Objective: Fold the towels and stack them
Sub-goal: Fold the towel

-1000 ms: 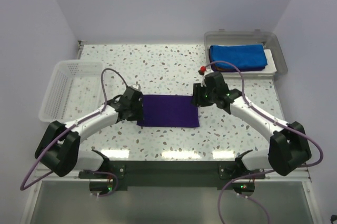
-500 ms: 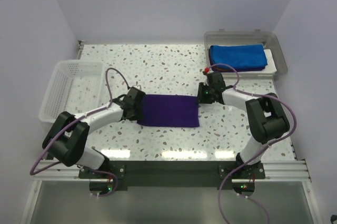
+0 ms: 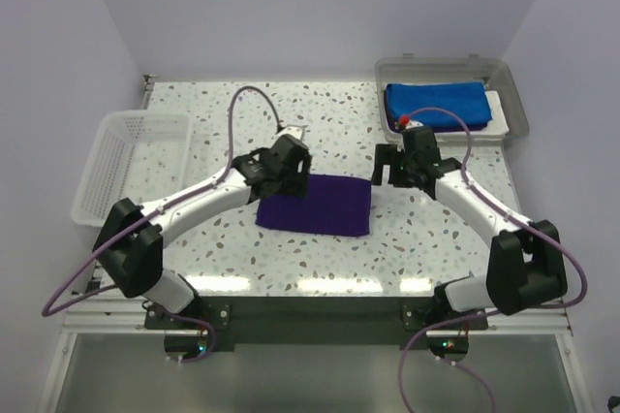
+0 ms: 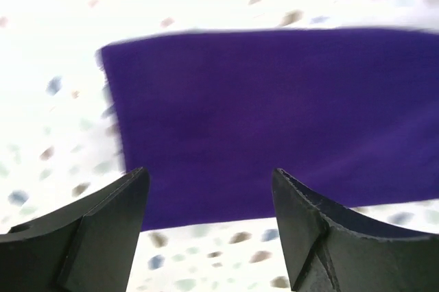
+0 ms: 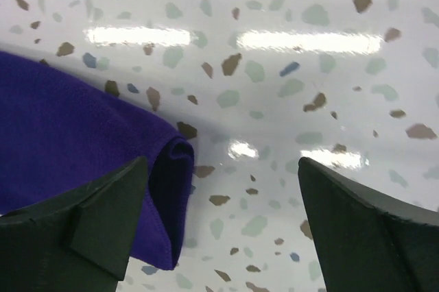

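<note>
A deep purple towel lies folded flat on the speckled table, in the middle. My left gripper hovers over its far left corner, open and holding nothing; the left wrist view has the purple towel filling the space beyond my left gripper. Just off the towel's right edge, my right gripper is open and empty. In the right wrist view the towel's doubled edge lies beside the left finger of my right gripper. A folded royal blue towel rests in the grey tray.
A white plastic basket stands at the left edge of the table. The grey tray sits at the back right corner, with a white sheet under the blue towel. Purple cables loop above both arms.
Both grippers have opened and let go of the purple towel. The left gripper moved right, from the towel's left edge to its far left corner. The right gripper backed off slightly to the right.
</note>
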